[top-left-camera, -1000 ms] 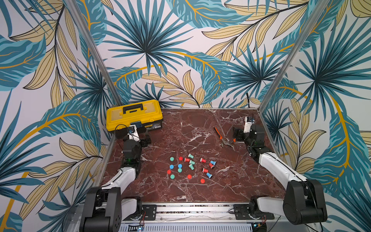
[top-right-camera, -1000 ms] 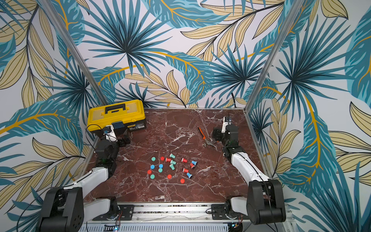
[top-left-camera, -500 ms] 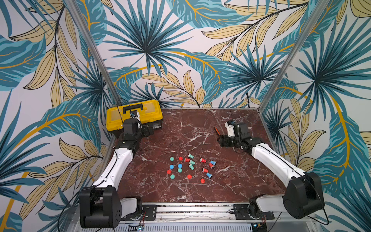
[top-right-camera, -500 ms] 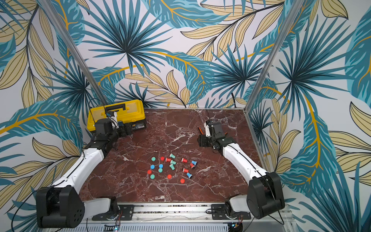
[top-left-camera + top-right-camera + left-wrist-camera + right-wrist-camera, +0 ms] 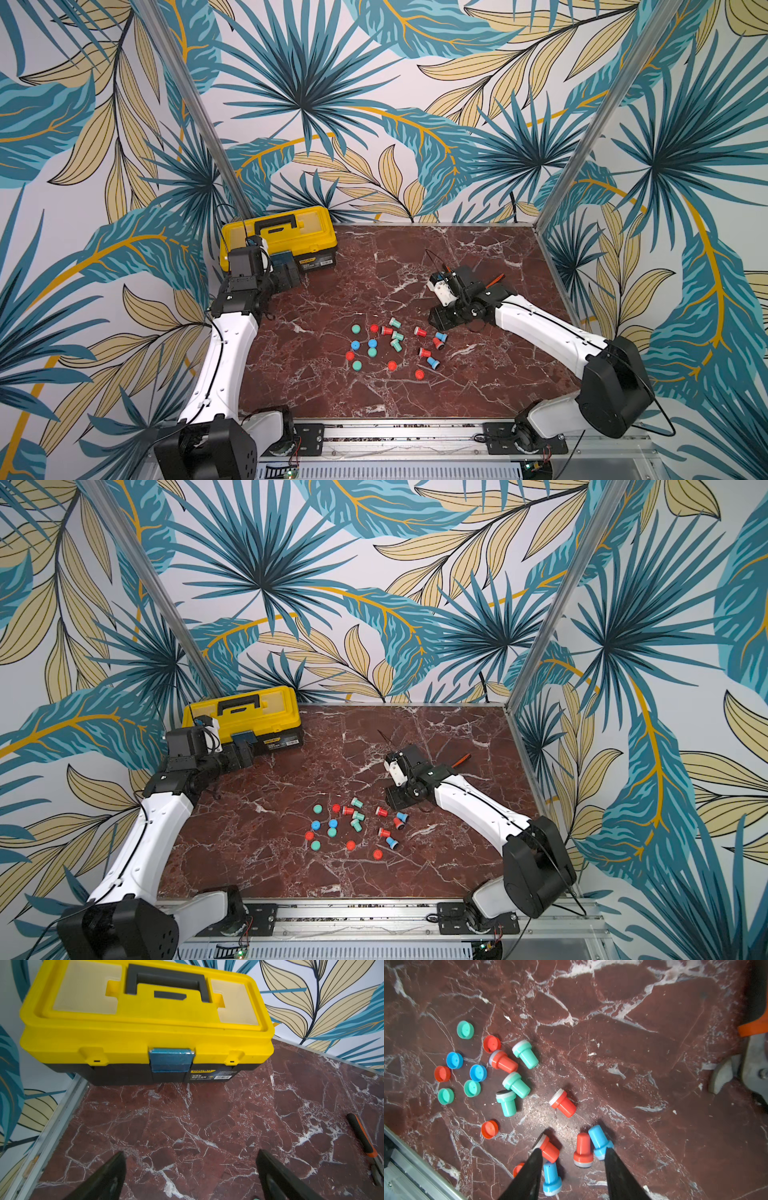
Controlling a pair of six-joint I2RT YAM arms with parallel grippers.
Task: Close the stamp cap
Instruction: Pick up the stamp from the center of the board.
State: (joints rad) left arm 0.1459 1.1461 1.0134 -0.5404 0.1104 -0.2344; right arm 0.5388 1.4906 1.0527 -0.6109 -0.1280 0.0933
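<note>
Our right gripper (image 5: 573, 1150) has its fingers apart and they grip nothing. Between the tips we see a red stamp (image 5: 583, 1150) without cap. A blue stamp (image 5: 599, 1140) lies just beside one tip, and a second red one (image 5: 549, 1150) just beside the other. Ahead of the tips lie green stamps (image 5: 517, 1084), and beyond them the loose caps (image 5: 465, 1029), red, blue and green, apart from the stamps.

Our left gripper (image 5: 191, 1152) is wide open over the bare table (image 5: 187, 1122), well apart from the stamps. Ahead of its fingers stands a closed toolbox (image 5: 145, 1028); pliers (image 5: 362, 1136) lie far to one side.
</note>
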